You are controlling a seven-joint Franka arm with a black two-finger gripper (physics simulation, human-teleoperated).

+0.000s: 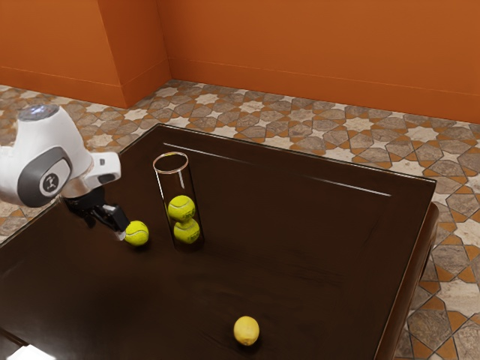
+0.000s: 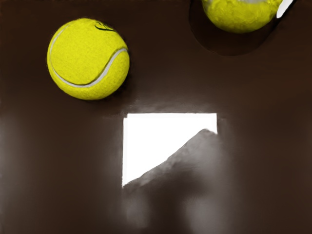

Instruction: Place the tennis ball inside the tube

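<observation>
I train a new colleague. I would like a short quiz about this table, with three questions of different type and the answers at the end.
1. How many tennis balls are inside the clear tube?
(a) one (b) two (c) three

2. True or false: the tube is lying on its side.

3. Fill in: compared with the lemon, the ____ is closer to the loose ball.

Key: 1. b; 2. false; 3. tube

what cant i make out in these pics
- Exterior view: base of the white jointed arm, cut off by the left edge.
- Exterior view: lettering on the yellow-green tennis balls inside the clear cylindrical tube, too small to read.
- Wrist view: rest of the ball in the tube, cut off by the upper edge.
</observation>
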